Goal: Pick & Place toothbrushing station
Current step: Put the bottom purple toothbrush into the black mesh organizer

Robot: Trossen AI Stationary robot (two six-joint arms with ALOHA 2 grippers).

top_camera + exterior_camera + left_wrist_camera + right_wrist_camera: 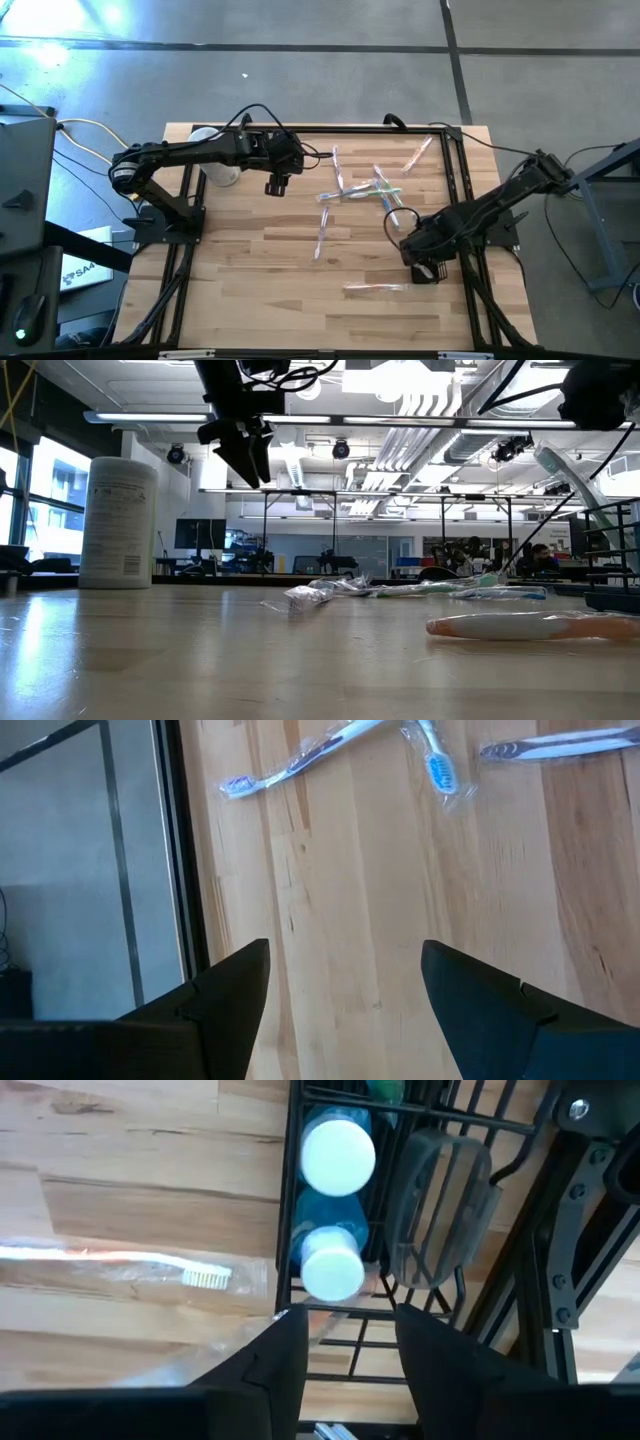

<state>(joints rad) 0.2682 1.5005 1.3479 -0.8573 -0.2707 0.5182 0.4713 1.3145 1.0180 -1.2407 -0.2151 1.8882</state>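
Observation:
Several thin wrapped toothbrushes (360, 190) lie scattered on the middle of the wooden table. One more toothbrush (150, 1265) lies near the front edge, beside the black wire holder (296, 1210). Two teal toothpaste tubes with white caps (338, 1155) (332, 1262) stand upright in the holder. My right gripper (345, 1330) hangs above the holder's near end, pointing down, open, with nothing between its fingers. My left gripper (277, 185) hovers open above bare table left of the toothbrushes, which show beyond its fingers (300, 758).
A white cylindrical canister (222, 165) stands at the back left, next to the left arm. A grey ribbed plastic piece (440, 1200) sits in the holder beside the tubes. A black frame rail (465, 180) runs along the table's right side. Bare wood lies at the front left.

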